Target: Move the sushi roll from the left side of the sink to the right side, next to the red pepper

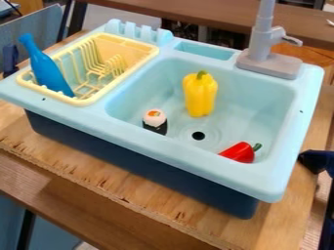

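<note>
Sink (pixel 256 105) around yellow pepper (pixel 200 95), sushi (pixel 155 121)

Bright, soft light falls from above on a pale blue toy sink (pixel 303 117), lightest along its rim (pixel 163 149); the basin (pixel 254 107) is gently shaded, a yellow bell pepper (pixel 200 95) carries soft highlights, and the navy base (pixel 130 158) beneath looks much darker

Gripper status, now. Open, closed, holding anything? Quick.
Gripper: open or closed cannot be told; the yellow pepper, red pepper and sushi piece sit unheld in the sink.
</note>
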You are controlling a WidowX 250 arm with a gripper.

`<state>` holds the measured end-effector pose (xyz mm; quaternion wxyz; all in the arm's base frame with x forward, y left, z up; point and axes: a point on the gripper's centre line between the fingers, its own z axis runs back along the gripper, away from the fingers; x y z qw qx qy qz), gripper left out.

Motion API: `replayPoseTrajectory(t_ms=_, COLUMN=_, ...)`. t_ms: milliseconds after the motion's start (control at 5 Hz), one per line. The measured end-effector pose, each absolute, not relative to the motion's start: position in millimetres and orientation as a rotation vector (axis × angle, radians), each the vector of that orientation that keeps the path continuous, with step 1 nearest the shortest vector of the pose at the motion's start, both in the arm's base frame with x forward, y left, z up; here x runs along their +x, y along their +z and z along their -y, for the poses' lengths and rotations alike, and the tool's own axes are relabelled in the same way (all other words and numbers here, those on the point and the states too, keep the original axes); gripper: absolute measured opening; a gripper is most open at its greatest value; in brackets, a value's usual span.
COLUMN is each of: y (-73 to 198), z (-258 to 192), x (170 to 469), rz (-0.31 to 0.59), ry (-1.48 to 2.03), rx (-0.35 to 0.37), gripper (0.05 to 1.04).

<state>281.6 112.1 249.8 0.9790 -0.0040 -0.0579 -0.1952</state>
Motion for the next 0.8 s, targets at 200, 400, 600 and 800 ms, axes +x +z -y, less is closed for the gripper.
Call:
replayPoseTrajectory(t_ms=200, y=240.5, z=-111.4, x=283.6, rz=0.099, ry=-0.383, rx=-0.029, gripper=1.000)
replayPoseTrajectory(t_ms=400, y=224.1, z=-77.2, x=280.5, rz=0.124, ry=-0.327, rx=-0.068, gripper=1.000)
replayPoseTrajectory(t_ms=600, y=218.4, z=-40.6, x=276.0, rz=0.174, ry=-0.300, rx=-0.059, gripper=1.000)
replayPoseTrajectory(t_ms=800, y=201.9, z=-13.9, x=276.4, rz=0.181, ry=-0.322, rx=-0.024, gripper=1.000)
